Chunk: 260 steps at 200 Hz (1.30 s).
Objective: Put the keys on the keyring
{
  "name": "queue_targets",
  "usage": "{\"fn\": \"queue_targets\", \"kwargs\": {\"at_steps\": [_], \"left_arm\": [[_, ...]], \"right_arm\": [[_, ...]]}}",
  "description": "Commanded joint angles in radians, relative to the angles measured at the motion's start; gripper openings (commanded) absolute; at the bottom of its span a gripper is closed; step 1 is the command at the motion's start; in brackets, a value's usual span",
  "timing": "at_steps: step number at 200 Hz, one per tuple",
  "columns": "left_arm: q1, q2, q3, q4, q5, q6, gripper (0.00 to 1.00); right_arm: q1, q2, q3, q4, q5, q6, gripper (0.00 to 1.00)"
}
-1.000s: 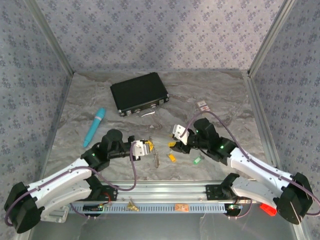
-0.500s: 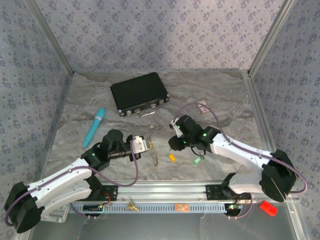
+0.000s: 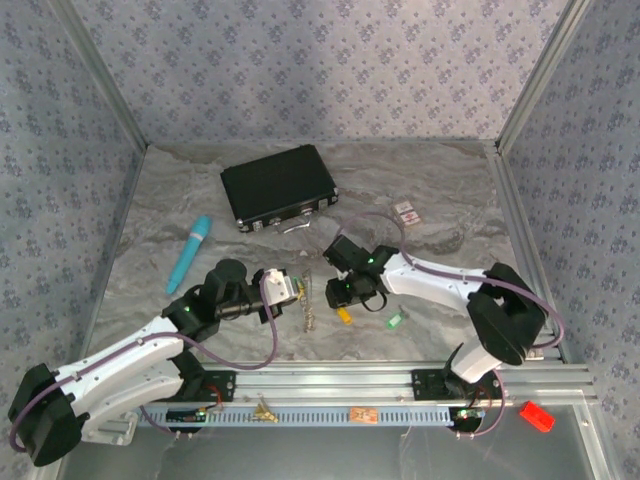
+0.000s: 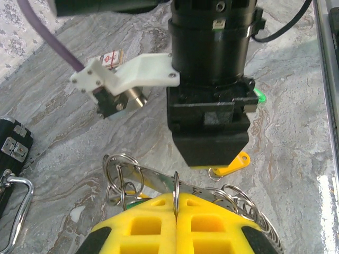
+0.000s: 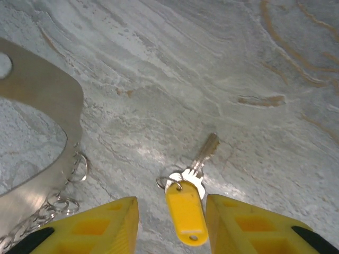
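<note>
My left arm reaches toward two o'clock from its base, wrist level. My left gripper (image 3: 292, 290) is pinched tight on the keyring (image 4: 175, 186) — one thin ring sits edge-on between my fingertips (image 4: 143, 227), the chain trailing toward six o'clock. My right arm is bent at the elbow, forearm pointing to nine o'clock and wrist tipped down. My right gripper (image 5: 170, 209) stands part open over a yellow key (image 5: 185, 210) lying flat on the marble table (image 5: 212, 69). A green key (image 3: 395, 321) lies at four o'clock of it.

Soft, even light falls from above, leaving only faint shadows on the marble table (image 3: 450, 190). In the right wrist view the near yellow fingers (image 5: 100, 227) and the metal plate (image 5: 37, 100) at left look blurred.
</note>
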Motion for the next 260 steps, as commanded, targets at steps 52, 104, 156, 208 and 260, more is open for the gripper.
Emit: {"fn": "queue_targets", "kwargs": {"at_steps": [52, 104, 156, 208, 260], "left_arm": [[-0.005, -0.01, 0.012, -0.024, -0.011, -0.006, 0.0], [-0.005, -0.006, 0.019, -0.03, -0.01, -0.002, 0.0], [-0.006, -0.004, 0.022, -0.037, -0.008, 0.0, 0.0], [-0.006, 0.0, 0.025, -0.039, -0.008, 0.003, 0.0], [-0.005, -0.018, 0.036, -0.076, -0.031, -0.006, 0.0]], "right_arm": [[-0.013, 0.144, 0.071, 0.053, -0.125, 0.016, 0.41], [-0.028, 0.146, 0.037, 0.021, -0.171, 0.015, 0.37], [-0.036, 0.06, -0.025, -0.112, -0.195, -0.027, 0.33], [-0.049, 0.028, 0.006, -0.179, -0.117, -0.091, 0.34], [-0.041, -0.056, -0.053, -0.053, -0.079, 0.299, 0.37]]}}
